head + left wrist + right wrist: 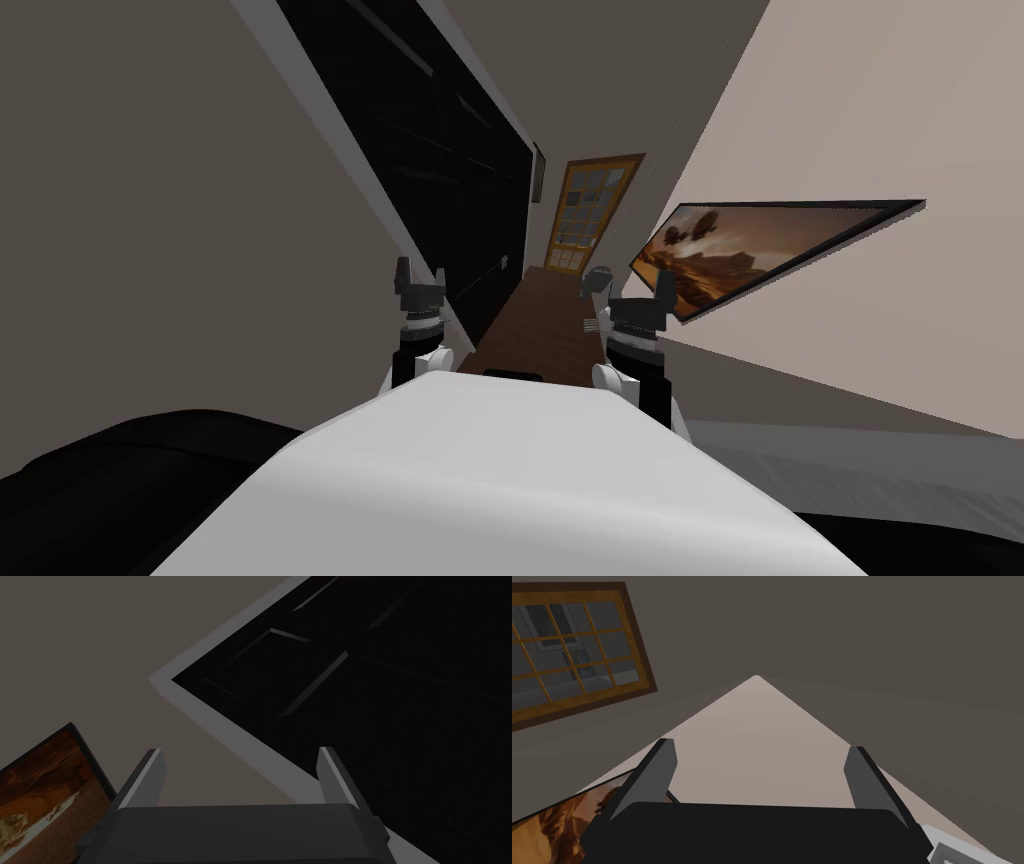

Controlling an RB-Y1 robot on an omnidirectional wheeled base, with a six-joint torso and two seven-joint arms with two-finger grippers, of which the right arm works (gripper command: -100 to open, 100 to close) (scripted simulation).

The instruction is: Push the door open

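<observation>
Corridor, viewed along its length. Left wall point(150, 200) is grey-brown and plain. Set in it is the door point(440, 170), dark and panelled, almost black, in a pale grey frame point(225, 731); it lies flush in the frame, shut as far as can be seen. Right wall point(860, 120) is pale beige and carries a wide painting point(760, 245) in orange and brown tones with a dark border. Floor point(540, 320) is dark brown wood, running between the walls to the far end. At that end stands a glazed door point(590, 215), wood-framed with a grid of panes, well apart from the robot. A small picture point(538, 172) hangs on the left wall between the door and the glazed door. Left gripper point(239, 750) is raised just beside the door's frame, pointing up at the door's upper corner, not touching it; its fingers are spread and hold nothing. Right gripper point(762, 745) is raised on the other side, near the painting's lower end; its fingers are likewise spread and hold nothing.
</observation>
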